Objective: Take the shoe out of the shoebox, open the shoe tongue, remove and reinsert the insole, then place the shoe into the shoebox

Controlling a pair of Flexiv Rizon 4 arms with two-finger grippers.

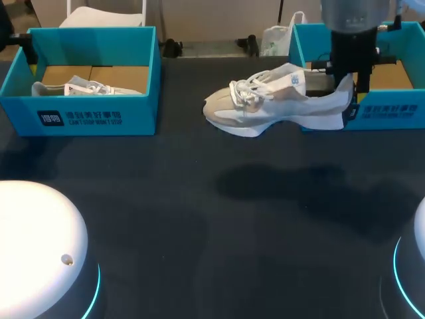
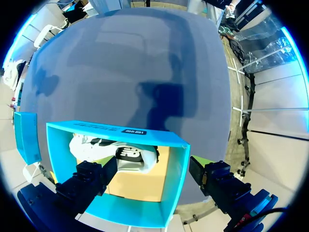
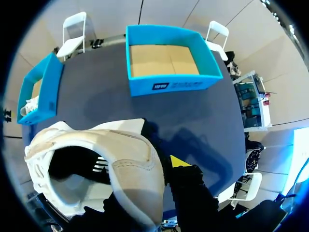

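Note:
A white and beige sneaker (image 1: pixel 265 103) hangs level above the dark table, toe pointing left, just in front of the right blue shoebox (image 1: pixel 388 109). My right gripper (image 1: pixel 348 83) comes down from above and is shut on its heel. In the right wrist view the heel collar of this sneaker (image 3: pixel 120 150) sits in my right gripper (image 3: pixel 155 169), one yellow fingertip (image 3: pixel 179 161) showing outside it; the other finger is hidden. My left gripper (image 2: pixel 152 169) stands open over the left shoebox (image 2: pixel 120 131), holding nothing.
The left blue shoebox (image 1: pixel 93 116) holds a second pale sneaker (image 1: pixel 86 88), also seen under my left gripper as a sneaker (image 2: pixel 120 152). The box (image 3: pixel 169 84) ahead of my right gripper shows a bare cardboard floor. White round bases (image 1: pixel 33 246) sit at the near corners.

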